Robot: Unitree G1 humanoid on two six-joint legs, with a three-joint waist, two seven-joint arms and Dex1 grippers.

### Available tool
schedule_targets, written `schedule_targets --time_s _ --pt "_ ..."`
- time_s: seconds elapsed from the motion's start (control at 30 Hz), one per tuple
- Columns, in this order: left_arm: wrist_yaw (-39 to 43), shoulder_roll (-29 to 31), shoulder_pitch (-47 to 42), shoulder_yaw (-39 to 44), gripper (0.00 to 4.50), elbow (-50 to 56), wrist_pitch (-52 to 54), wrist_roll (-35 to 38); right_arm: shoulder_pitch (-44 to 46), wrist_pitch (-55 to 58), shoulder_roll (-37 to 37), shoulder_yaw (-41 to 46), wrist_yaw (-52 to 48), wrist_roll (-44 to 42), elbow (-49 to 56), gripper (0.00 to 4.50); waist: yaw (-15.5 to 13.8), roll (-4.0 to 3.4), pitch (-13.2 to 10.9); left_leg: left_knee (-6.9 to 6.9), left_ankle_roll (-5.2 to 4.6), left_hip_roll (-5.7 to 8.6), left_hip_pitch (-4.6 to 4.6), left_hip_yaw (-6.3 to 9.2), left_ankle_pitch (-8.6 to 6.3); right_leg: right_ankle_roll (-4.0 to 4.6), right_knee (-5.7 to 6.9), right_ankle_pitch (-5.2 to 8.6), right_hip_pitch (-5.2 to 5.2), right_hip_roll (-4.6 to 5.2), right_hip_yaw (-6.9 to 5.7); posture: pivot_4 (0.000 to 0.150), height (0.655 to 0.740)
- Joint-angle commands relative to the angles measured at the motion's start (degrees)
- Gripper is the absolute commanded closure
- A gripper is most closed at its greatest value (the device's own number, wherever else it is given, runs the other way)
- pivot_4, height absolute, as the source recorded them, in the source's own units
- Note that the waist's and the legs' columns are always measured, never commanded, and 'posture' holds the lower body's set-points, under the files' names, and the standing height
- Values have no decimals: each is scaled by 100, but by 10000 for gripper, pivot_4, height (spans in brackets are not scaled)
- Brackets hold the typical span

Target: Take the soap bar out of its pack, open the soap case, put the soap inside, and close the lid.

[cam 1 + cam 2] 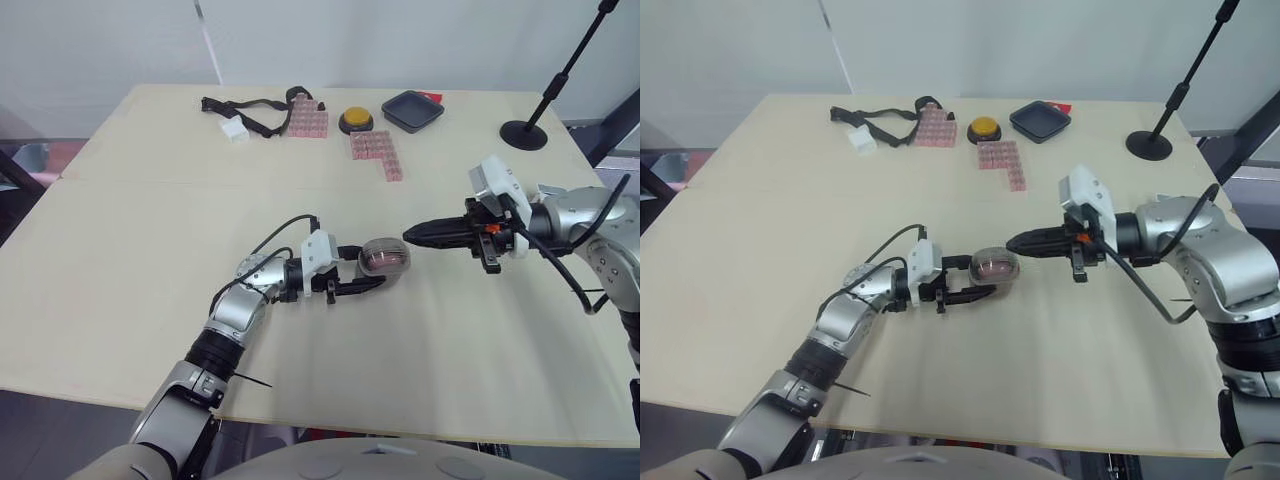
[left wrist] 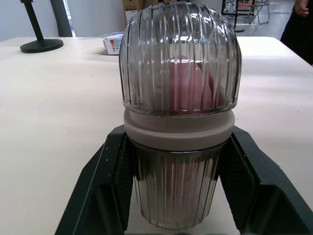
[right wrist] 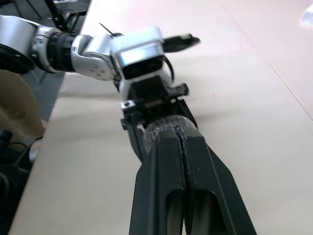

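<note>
The soap case is a clear ribbed capsule with a beige band round its middle, standing near the table's centre. Pink soap shows through its closed ribbed lid. My left gripper is shut on the case, one black finger pressed to each side of the lower half. My right gripper is shut, its two fingers pressed together with nothing between them. Its tip points at the case from the right and sits right beside it.
At the back of the table lie a black strap with a white piece, two pink block sheets, a yellow button, a black tray and a stand base. A small box lies beyond the case.
</note>
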State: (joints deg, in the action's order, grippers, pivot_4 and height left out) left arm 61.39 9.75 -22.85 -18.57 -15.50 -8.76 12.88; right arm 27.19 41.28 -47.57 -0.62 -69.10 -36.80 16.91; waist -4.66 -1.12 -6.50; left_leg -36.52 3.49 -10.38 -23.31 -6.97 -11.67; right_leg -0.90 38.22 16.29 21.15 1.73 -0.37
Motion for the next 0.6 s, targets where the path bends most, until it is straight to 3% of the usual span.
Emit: schedule_targets --time_s 0.03,0.6 --pt "-40 27 -32 51 24229 -17 -47 -57 -24 -187 -70 -19 -20 123 17 44593 0 0 0 0 0 0 0 0 0 0 0 0 0 0 0 1500 7400" --pt "-62 40 -3 32 24229 17 -53 -72 -54 -430 123 -685 108 664 159 44593 8 0 0 2 0 0 5 0 0 0 0 0 -2 0 0 1500 7400"
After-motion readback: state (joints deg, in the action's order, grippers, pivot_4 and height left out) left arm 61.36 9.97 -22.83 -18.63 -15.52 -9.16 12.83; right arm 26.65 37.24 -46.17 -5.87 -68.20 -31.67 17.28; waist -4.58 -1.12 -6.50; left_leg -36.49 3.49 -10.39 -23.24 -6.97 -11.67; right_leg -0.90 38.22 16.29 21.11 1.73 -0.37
